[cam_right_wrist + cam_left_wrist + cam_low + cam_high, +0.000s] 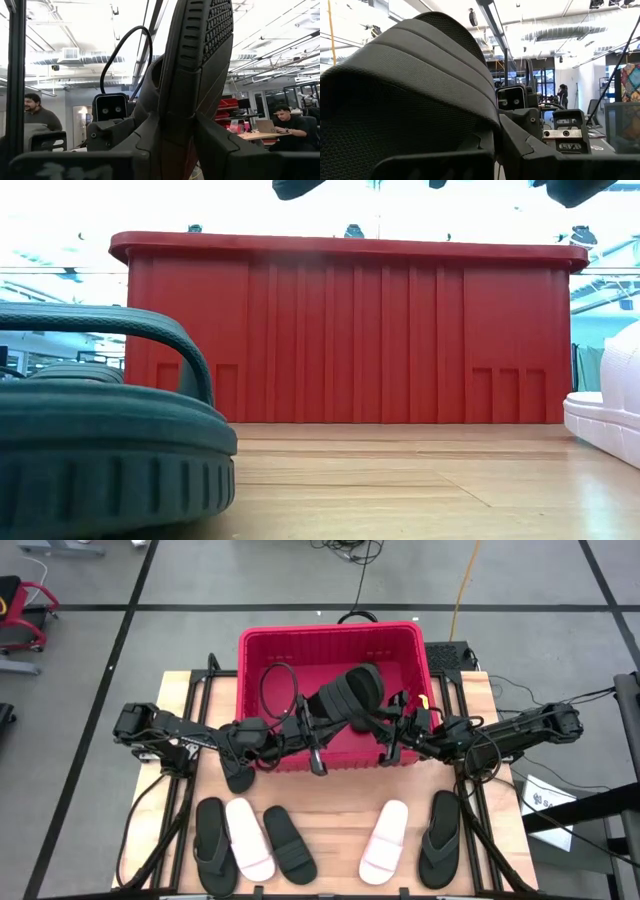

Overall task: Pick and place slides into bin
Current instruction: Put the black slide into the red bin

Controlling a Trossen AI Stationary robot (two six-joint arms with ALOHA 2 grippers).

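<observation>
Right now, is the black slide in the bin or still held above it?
Held above: both grippers, left and right, clamp the slide over the bin.

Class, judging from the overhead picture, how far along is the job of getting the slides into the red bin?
Done: none yet; the bin seems to hold only a loop of cable. In hand: one black slide hangs over the bin, gripped by the left claw and the right claw. Left: six on the table, including two pale slides and four black ones.
</observation>
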